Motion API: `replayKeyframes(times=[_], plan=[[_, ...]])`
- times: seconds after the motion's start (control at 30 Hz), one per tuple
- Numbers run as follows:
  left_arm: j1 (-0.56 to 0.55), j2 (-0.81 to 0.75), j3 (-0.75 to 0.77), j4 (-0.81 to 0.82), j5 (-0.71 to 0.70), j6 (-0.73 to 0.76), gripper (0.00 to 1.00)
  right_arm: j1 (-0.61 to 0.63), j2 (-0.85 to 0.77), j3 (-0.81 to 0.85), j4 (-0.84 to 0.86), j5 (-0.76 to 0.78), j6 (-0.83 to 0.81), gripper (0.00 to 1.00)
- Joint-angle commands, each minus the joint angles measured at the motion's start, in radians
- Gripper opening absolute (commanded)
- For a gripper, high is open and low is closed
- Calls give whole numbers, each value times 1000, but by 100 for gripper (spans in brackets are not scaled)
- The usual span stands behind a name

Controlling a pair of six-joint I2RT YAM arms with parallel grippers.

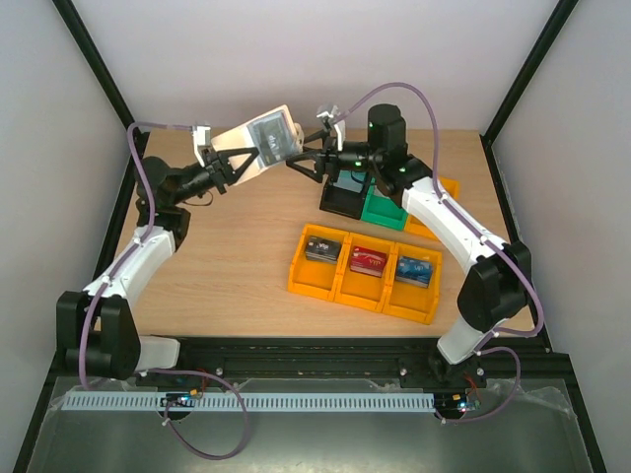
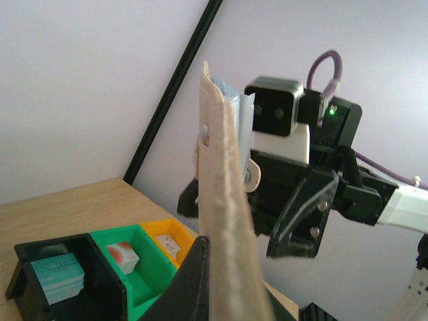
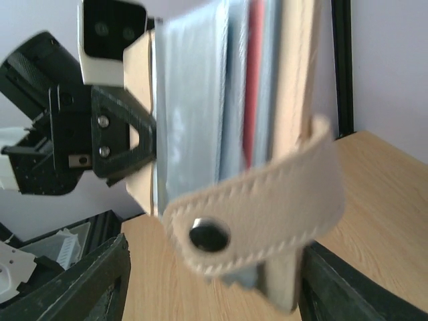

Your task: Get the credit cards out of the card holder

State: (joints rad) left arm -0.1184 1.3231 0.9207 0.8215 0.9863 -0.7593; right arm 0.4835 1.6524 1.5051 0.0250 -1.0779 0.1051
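My left gripper (image 1: 246,158) is shut on the card holder (image 1: 264,138) and holds it up above the back of the table, open with its blue-grey inside facing up. In the left wrist view the card holder (image 2: 224,200) stands edge-on, and one black finger (image 2: 190,281) presses its beige side. My right gripper (image 1: 301,166) is open at the holder's right edge. In the right wrist view its fingers (image 3: 93,287) stand wide apart on either side of the holder's snap tab (image 3: 254,214). A red card's edge (image 3: 253,100) shows between blue-grey pockets.
A yellow three-compartment bin (image 1: 340,289) sits mid-table holding a dark card (image 1: 322,248), a red card (image 1: 368,259) and a blue card (image 1: 415,271). Black (image 1: 345,202), green (image 1: 385,212) and orange (image 1: 446,187) bins stand under the right arm, with small packs inside.
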Motion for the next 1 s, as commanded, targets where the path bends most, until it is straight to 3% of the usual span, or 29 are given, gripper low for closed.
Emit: replayKeyframes(times=[0.0, 0.23, 0.5, 0.73, 0.97], plan=[[0, 0, -64, 230, 32, -52, 2, -5, -22, 40, 114, 25, 38, 64], [-8, -22, -112, 318, 24, -95, 2, -5, -8, 58, 215, 68, 97, 53], [-12, -16, -106, 331, 43, -82, 2, -6, 4, 121, 49, 25, -29, 36], [-12, -3, -104, 342, 55, -71, 2, -5, 15, 125, 12, 36, -65, 33], [-12, 17, -101, 352, 58, -60, 3, -4, 24, 96, 65, 77, -47, 40]])
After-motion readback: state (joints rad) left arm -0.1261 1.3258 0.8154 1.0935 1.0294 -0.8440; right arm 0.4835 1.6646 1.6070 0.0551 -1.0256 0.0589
